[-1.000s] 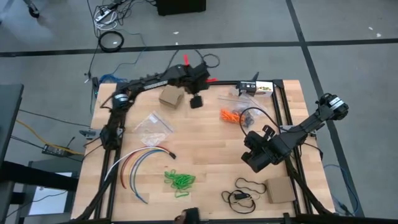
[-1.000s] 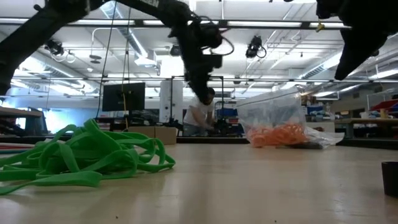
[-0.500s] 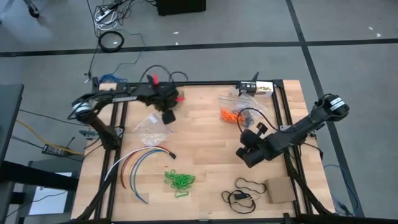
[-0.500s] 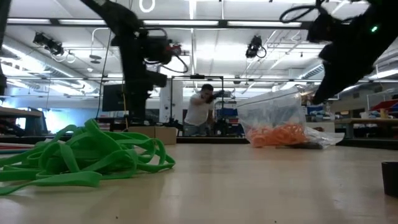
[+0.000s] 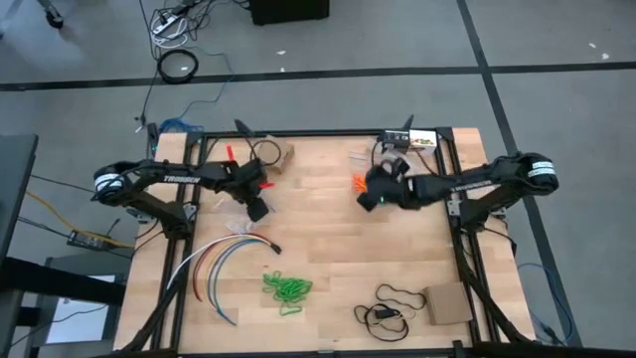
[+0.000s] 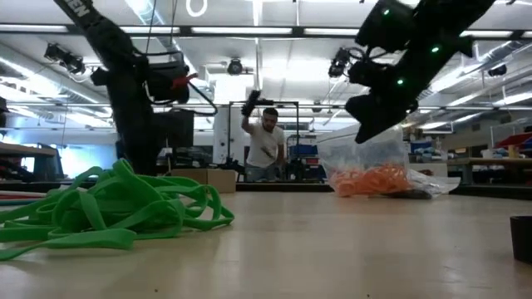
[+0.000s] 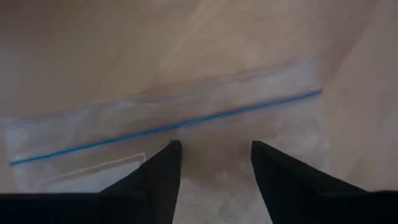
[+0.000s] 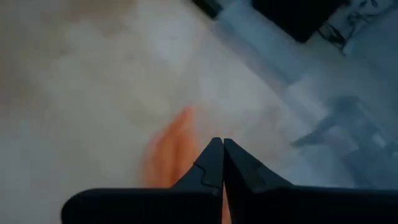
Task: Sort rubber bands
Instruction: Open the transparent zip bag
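**A:** On the pale wooden desk point(image 5: 328, 249), how far has the sorting got?

**B:** The colours already lie apart, I'd say. The small thin orange rubber bands point(image 5: 364, 185) sit at the far right part, in or against a clear plastic bag point(image 6: 366, 154); the low view shows them heaped inside it. The bright green rubber bands point(image 5: 286, 288) form a loose heap near the front middle, bare on the wood. A looped black cable lies at the front right, beside a brown cardboard box point(image 5: 447, 304).

**B:** So green still looks unbagged.

**A:** And the arms?

**B:** The left end effector point(image 5: 257, 206) hovers over a flat clear zip bag with a blue seal line point(image 7: 168, 127) on the left side of the desk. Its two dark fingers point(image 7: 158, 177) stand apart, with nothing between them. My guess is that it is about to pick that bag up for another colour.

**A:** The right one?

**B:** The right end effector point(image 5: 376, 197) is just beside the orange heap, its fingers pressed together and empty, as the wrist view shows.

**A:** Anything else about?

**B:** Long curved coloured cables point(image 5: 224, 261) at the front left, not part of the job.
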Action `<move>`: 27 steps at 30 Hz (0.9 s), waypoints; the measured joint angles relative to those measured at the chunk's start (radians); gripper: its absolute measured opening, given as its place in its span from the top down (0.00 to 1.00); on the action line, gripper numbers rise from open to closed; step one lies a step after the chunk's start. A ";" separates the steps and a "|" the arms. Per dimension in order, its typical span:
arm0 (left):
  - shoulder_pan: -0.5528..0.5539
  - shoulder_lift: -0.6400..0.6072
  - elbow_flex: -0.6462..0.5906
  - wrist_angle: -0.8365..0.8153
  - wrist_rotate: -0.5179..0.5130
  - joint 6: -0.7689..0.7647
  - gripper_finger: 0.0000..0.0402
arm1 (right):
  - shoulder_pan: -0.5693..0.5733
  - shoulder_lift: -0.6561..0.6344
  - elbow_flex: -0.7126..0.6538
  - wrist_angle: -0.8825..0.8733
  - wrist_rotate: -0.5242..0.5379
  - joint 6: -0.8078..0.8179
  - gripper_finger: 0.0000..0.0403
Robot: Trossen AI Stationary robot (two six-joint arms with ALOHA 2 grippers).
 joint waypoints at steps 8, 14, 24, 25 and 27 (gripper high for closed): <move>0.002 -0.005 -0.088 0.142 -0.026 -0.014 0.55 | -0.298 0.041 -0.030 0.111 -0.223 -0.130 1.00; 0.001 -0.016 -0.085 0.182 -0.022 0.018 0.87 | -0.377 0.104 -0.049 0.224 -0.324 -0.165 1.00; -0.031 -0.139 -0.022 0.159 0.059 0.049 0.99 | -0.256 -0.108 0.004 0.352 -0.422 -0.226 0.98; -0.043 -0.157 -0.017 0.170 0.077 0.065 0.99 | -0.251 -0.129 0.008 0.372 -0.488 -0.205 0.98; -0.070 -0.196 -0.014 0.209 0.097 0.071 0.99 | -0.245 -0.159 0.009 0.416 -0.651 -0.139 0.97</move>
